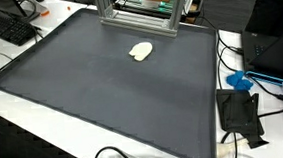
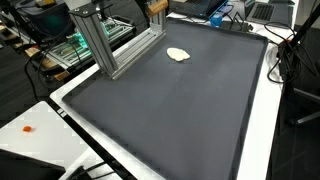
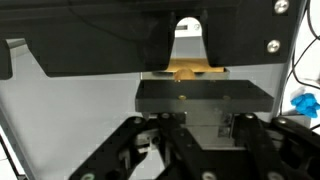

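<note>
While your gripper (image 3: 205, 140) faces a flat black rectangular bar (image 3: 203, 95)

Only its linkages show, so you cannot tell how wide it stands. The bar sits just ahead of the gripper, with a tan wooden piece (image 3: 186, 72) beyond it. In an exterior view a pale cream lump (image 1: 141, 51) lies on the dark grey mat (image 1: 93, 102).

— What shows of the robot itself?
— Only the gripper (image 3: 205, 128), in the wrist view: black, glossy link bars, one angled set on each side.
— Any detail on them?
— Pale glints along the edges, and rounded pivots where the bars meet.
</note>
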You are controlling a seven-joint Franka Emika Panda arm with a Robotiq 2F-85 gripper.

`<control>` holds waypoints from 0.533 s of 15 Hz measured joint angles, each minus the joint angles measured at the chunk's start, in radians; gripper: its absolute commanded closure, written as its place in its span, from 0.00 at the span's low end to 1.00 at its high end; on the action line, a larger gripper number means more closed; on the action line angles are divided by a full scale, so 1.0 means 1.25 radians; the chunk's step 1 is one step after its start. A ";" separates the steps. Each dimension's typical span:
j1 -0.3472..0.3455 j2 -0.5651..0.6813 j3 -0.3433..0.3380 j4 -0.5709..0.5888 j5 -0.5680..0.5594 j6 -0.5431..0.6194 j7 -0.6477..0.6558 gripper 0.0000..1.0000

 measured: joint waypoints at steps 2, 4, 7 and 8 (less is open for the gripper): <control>0.004 -0.023 0.000 -0.016 0.008 -0.016 -0.016 0.78; 0.008 -0.042 0.000 -0.030 0.015 -0.029 -0.027 0.78; 0.012 -0.065 0.001 -0.049 0.021 -0.042 -0.035 0.78; 0.013 -0.072 0.002 -0.057 0.022 -0.043 -0.036 0.78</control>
